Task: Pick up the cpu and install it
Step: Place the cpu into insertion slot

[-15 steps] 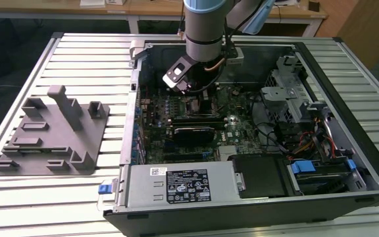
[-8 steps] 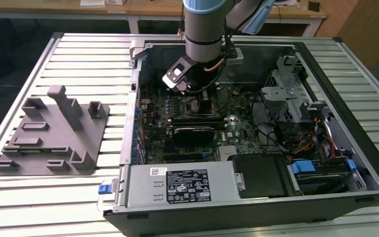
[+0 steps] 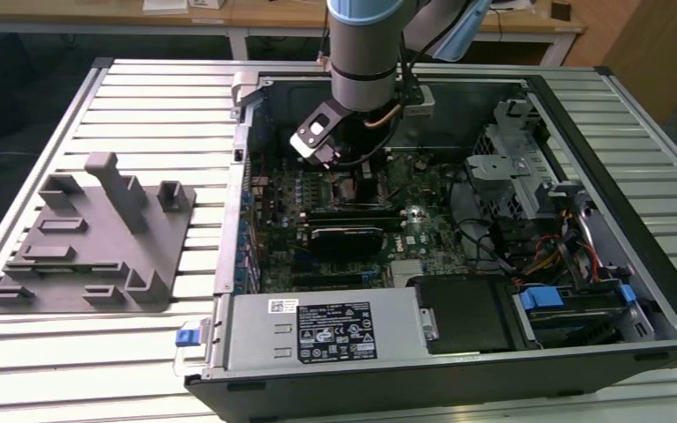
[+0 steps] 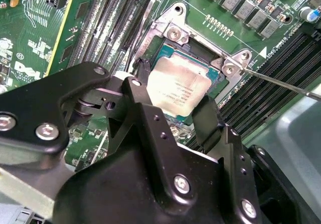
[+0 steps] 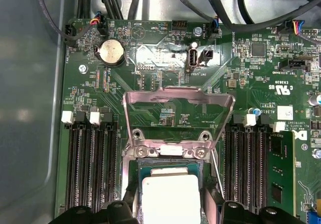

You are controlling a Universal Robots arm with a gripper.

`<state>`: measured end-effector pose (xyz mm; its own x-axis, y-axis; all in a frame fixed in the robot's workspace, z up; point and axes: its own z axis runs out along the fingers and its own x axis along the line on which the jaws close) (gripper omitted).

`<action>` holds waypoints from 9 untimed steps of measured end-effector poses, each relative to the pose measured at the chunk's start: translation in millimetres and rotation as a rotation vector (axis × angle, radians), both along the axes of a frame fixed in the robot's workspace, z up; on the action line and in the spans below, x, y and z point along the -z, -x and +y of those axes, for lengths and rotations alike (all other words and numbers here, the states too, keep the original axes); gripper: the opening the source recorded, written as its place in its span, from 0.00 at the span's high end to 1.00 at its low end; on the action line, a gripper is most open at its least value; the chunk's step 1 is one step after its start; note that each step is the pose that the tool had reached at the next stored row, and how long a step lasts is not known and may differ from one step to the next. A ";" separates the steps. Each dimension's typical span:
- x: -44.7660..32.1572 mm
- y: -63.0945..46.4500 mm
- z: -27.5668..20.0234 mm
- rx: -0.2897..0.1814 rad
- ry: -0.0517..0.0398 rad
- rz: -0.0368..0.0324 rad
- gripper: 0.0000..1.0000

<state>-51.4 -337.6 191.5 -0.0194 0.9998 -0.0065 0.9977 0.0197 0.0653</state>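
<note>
The cpu, a flat square chip with a silver top, sits level just over the open motherboard socket, between my two black fingers. My gripper is shut on the cpu's two opposite edges. In the first wrist view the cpu lies over the socket frame, with the gripper on both sides of it. The socket's metal load plate stands swung open. In the exterior view my gripper reaches down into the open computer case over the board.
Memory slots flank the socket on both sides, and a thin metal lever juts out beside it. A grey plastic fixture with upright posts stands on the slatted table at the exterior view's left. A power supply and drive cage fill the case.
</note>
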 end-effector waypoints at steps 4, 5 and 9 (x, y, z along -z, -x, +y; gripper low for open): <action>0.0 0.1 0.0 0.000 0.0000 0.0000 0.38; -0.5 0.1 0.0 0.000 -0.0001 0.0000 0.38; -1.9 0.0 0.1 0.000 -0.0003 -0.0002 0.38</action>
